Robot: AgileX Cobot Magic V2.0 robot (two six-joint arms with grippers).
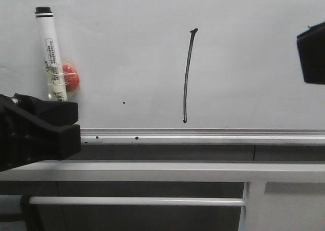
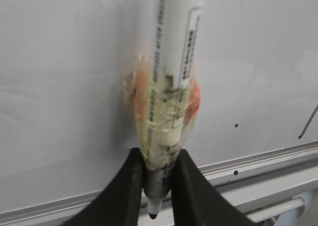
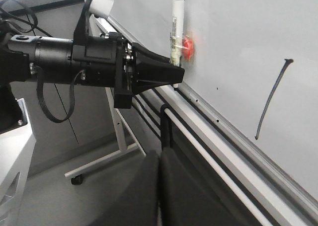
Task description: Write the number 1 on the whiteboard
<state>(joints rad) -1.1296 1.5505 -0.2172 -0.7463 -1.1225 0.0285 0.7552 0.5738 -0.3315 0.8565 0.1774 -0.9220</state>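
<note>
Nearest the front camera sat the bulky black left gripper at the lower left, its fingers clamped on the lower end of a white cylindrical marker with a black cap, which stood almost upright with a blob of orange-red material taped to its barrel. To the gripper's right, well apart from it, the thin, tall black stroke of the number 1 ran nearly vertically down the large pale grey-white whiteboard, a small flag at its top and its foot just above the silver aluminium rail. The black right gripper showed only as a corner at the right edge, so its opening could not be told. In the left wrist view the black fingers pinched the marker low on its barrel, the dark tip poking out below them, clear of the board by my reading. In the right wrist view the left arm held the marker upright near the rail, with the finished-looking stroke lying off toward the right arm's side. I judged the left arm nearer any retouching, needing a sideways move along the board.
</note>
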